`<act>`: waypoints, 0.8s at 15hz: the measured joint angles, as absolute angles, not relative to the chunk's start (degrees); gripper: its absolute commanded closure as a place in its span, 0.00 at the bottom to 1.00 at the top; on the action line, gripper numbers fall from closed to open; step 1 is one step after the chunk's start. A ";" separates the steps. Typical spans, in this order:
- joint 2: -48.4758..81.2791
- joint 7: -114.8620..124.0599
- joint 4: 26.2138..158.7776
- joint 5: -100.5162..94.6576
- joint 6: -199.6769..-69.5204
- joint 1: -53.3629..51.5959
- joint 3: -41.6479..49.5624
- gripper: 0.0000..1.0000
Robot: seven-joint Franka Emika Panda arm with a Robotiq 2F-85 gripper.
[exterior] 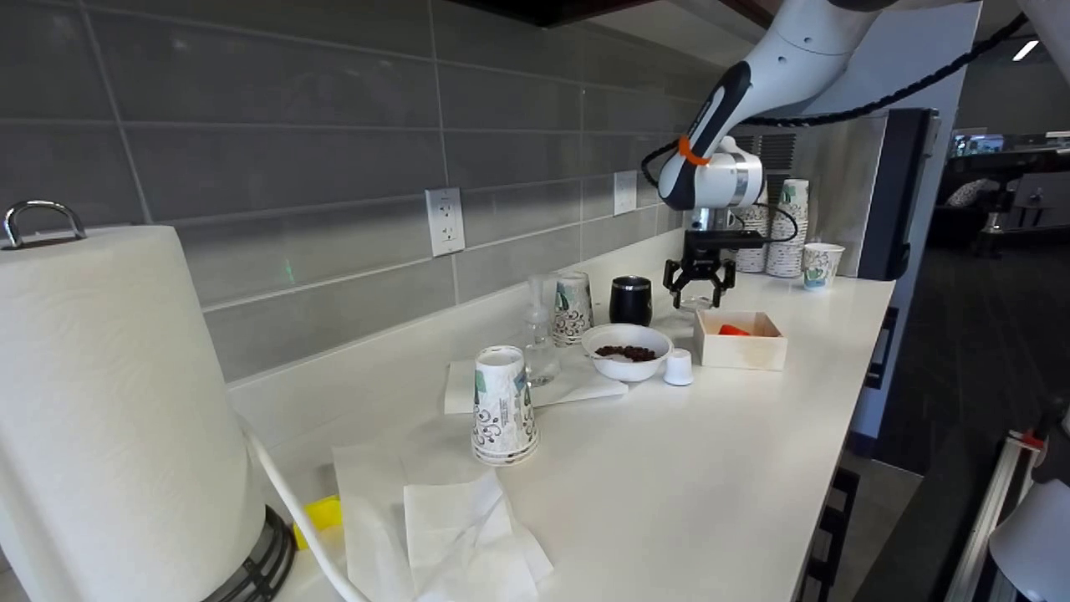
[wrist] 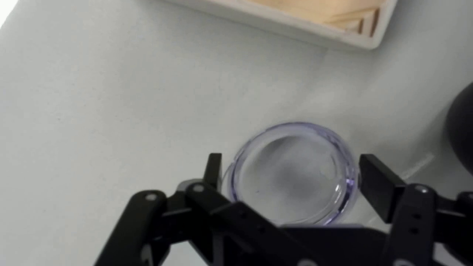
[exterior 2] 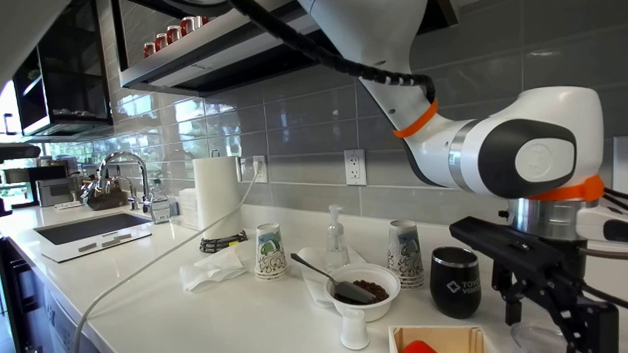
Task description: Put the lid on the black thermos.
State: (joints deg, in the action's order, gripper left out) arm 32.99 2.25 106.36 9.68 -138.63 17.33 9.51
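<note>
Black jaws stand spread, apparently gripping the clear lid (wrist: 290, 177), placed, probably, to hold it evenly before moving left to the thermos (exterior 2: 455, 284).

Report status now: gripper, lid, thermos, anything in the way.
Gripper around clear lid, contact unclear. Black thermos upright, lid not on. Wooden box close to lid, seemingly off the direct line to thermos.

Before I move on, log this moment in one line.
black two-fingered tool: straddling clear round lid, grip unclear | black rounded thermos: upright, unlidded | pale wooden box: near lid, apart | status: lid not yet fitted
</note>
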 measured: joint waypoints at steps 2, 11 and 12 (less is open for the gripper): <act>31.05 2.24 106.42 9.68 -136.81 17.65 9.71 0.34; 23.57 2.15 106.55 9.80 -130.15 17.17 8.74 0.34; 23.08 2.14 106.50 9.80 -129.91 16.84 8.47 0.34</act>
State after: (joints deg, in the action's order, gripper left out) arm 23.08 2.14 106.50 9.80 -129.91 16.84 8.47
